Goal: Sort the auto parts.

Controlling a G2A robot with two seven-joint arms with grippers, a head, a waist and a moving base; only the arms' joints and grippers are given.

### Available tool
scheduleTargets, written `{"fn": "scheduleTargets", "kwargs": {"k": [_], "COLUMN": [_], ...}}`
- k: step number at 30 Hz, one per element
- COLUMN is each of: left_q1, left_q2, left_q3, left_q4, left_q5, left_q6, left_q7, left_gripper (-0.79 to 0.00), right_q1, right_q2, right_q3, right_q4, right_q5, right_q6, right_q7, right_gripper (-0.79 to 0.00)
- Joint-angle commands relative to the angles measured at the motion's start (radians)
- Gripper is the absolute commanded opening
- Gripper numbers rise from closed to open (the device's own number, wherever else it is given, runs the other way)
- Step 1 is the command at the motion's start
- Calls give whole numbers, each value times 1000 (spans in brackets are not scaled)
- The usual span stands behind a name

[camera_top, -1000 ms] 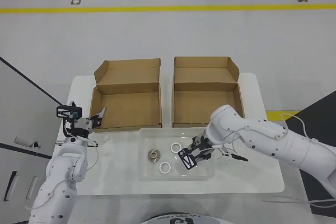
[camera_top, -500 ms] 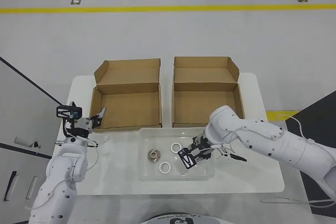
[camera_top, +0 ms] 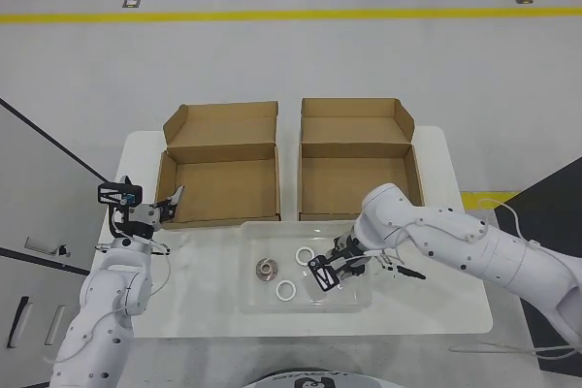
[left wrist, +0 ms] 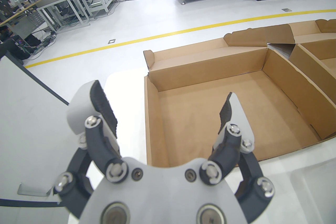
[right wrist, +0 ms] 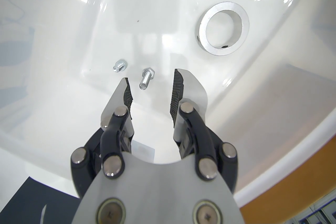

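Cardboard boxes, two of them, sit open side by side at the back of the white counter (camera_top: 436, 301): the left box (camera_top: 218, 184) and the right box (camera_top: 357, 179). Both look bare inside, so I judge that the sorting has hardly begun. In front of them the clear tray (camera_top: 262, 299) holds every part I can see: a ring (camera_top: 300, 254), a second ring (camera_top: 279, 290), a round metal hub (camera_top: 266, 267) and two small bolts, the nearer bolt (right wrist: 146, 78) and the farther bolt (right wrist: 120, 65). My right claw (right wrist: 151, 78) hangs low inside the tray, its fingers spread and gripping nothing, with the nearer bolt lying between the tips. My left claw (left wrist: 163, 91) hovers with fingers wide apart and empty, just beside the left box's outer wall. By my reckoning all five parts are left to move.
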Motion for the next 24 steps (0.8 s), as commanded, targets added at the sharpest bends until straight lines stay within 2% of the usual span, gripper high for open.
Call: {"fn": "scheduleTargets", "kwargs": {"k": [1,8,10,17,18,21,24], "left_q1": [0,0,0,0,0,0,0], "left_q2": [0,0,0,0,0,0,0], "left_q3": [0,0,0,0,0,0,0], "left_q4": [0,0,0,0,0,0,0], "left_q5": [0,0,0,0,0,0,0], "left_q6": [0,0,0,0,0,0,0], "left_q7": [0,0,0,0,0,0,0], "left_gripper": [0,0,0,0,0,0,0], "right_q1": [-1,-4,-7,-13,-13,-13,-14], "right_q2": [-1,-5,-6,-6,-6,-5,-5], "right_q3": [0,0,0,0,0,0,0], "right_q4": [1,5,8,13,13,15,14], "right_q5": [2,0,-2,-9,-11,-9,-7], "right_q6": [0,0,0,0,0,0,0], "right_q7": [0,0,0,0,0,0,0], "right_gripper": [-409,-446,-483,-508,-542,-785,-785]}}
